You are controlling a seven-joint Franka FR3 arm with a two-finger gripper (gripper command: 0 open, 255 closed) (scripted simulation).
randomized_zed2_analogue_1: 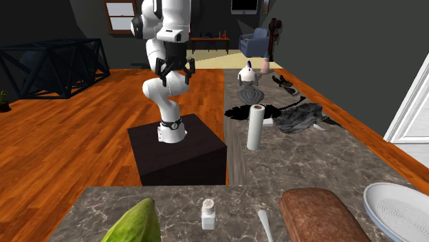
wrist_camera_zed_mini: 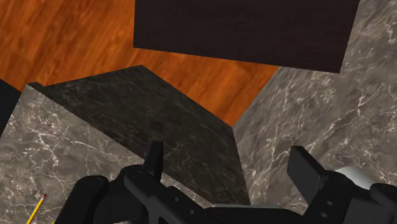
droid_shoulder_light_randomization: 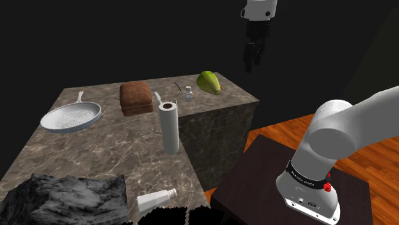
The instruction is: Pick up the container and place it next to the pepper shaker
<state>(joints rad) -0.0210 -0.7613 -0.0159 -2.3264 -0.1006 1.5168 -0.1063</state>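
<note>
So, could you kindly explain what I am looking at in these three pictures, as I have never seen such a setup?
These are simulator renders of a white robot arm with dark joints standing on a dark box beside a grey marble counter. One camera looks from beside the stand, a second looks back at the arm from the counter's far end, and a third sits on the hand, looking along its black jaws. On the counter lie a pale round frying pan, a brown loaf, an upright white paper roll, a small white pepper shaker, a green papaya-like fruit and a white bottle-like container on its side. The jaws stand apart, raised in the air, holding nothing.
</note>
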